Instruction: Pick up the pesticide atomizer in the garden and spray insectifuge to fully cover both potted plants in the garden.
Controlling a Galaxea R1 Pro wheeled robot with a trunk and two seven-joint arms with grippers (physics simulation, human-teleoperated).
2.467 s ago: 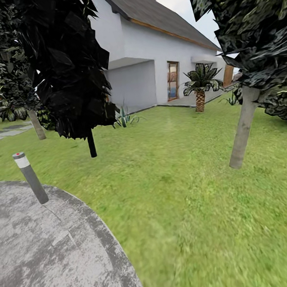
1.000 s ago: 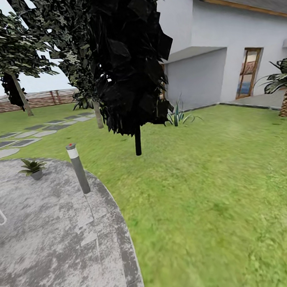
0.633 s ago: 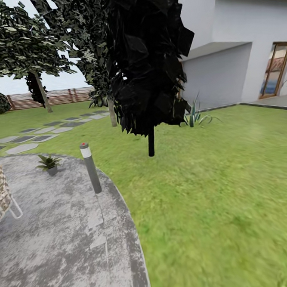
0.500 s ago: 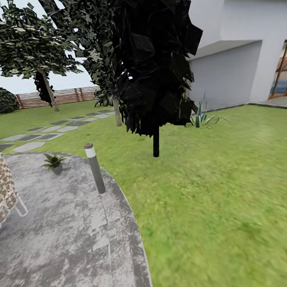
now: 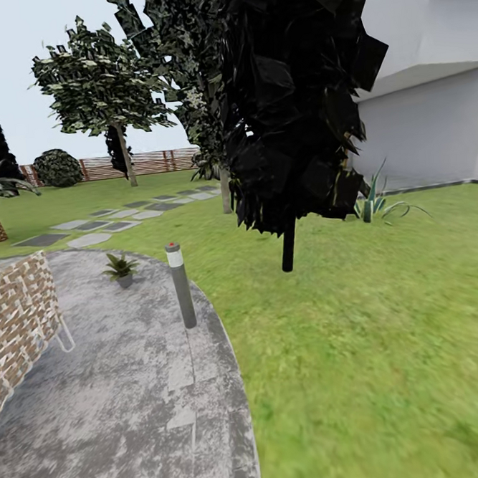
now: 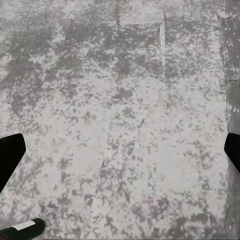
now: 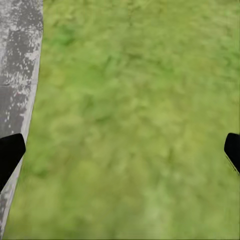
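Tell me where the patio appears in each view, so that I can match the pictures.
Head view: the patio takes the lower left of the picture.
Left wrist view: the patio spans the whole picture.
Right wrist view: the patio is a narrow strip at the picture's left side.
Shared landmark: the patio's edge against the lawn, in the head and right wrist views.

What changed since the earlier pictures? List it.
The head camera swung left, so the whole picture slid right; nothing itself moved. A small grey-potted leafy plant and a brick-patterned chair back came into view. The grey bollard light still stands at the mottled stone patio edge.
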